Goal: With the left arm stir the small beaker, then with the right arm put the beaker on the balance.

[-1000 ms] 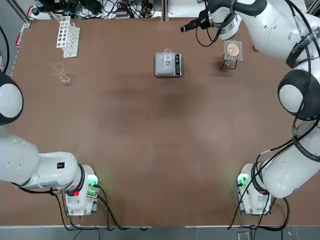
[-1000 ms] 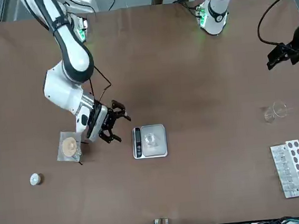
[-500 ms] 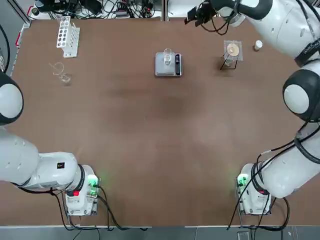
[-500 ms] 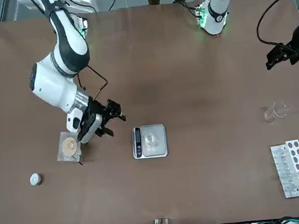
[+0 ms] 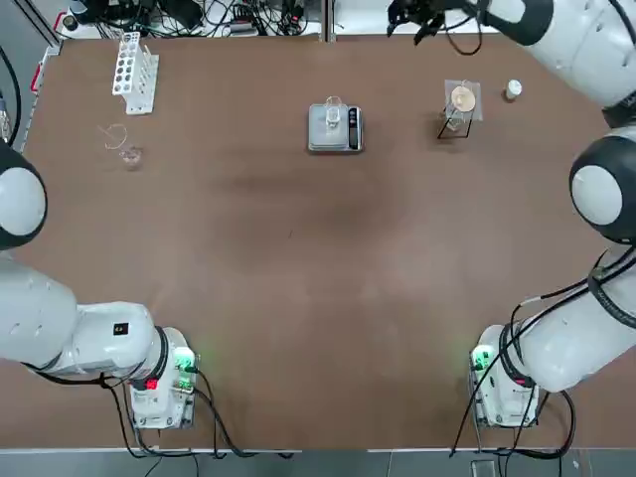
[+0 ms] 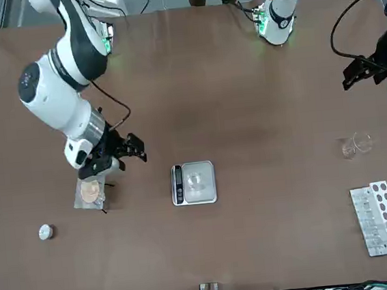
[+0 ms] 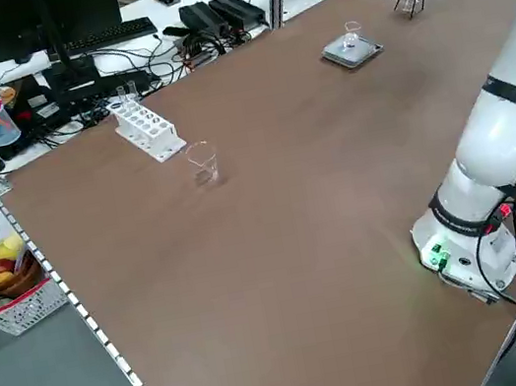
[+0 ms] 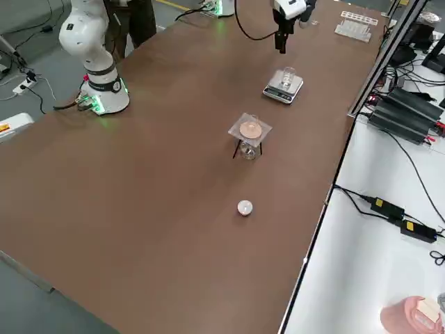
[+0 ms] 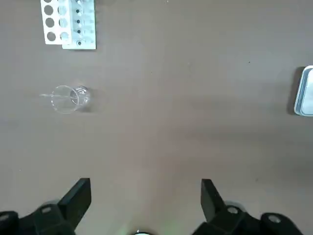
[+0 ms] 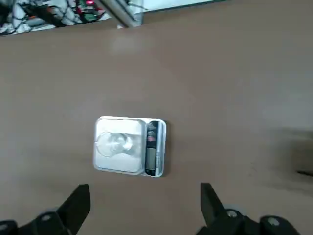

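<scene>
The small beaker (image 5: 333,115) (image 6: 195,180) stands upright on the plate of the balance (image 5: 353,128) (image 6: 177,185) at the far middle of the table. My right gripper (image 5: 411,12) (image 6: 133,148) hangs open and empty above the table, off to the right of the balance. Its wrist view looks down on the balance (image 10: 153,149) with the beaker (image 10: 115,142) on it, between wide-open fingers (image 10: 78,198). My left gripper (image 6: 352,79) (image 9: 145,196) hovers open over the left side of the table, holding nothing.
A larger glass vessel with a rod (image 5: 124,147) (image 9: 67,98) and a white tube rack (image 5: 134,72) (image 9: 68,24) sit at the far left. A small stand with a tan disc (image 5: 460,103) and a white cap (image 5: 513,89) are at the far right.
The right gripper has drawn back from beside the balance, rising toward the far edge of the table. The beaker stays on the plate. The left arm has barely moved.
</scene>
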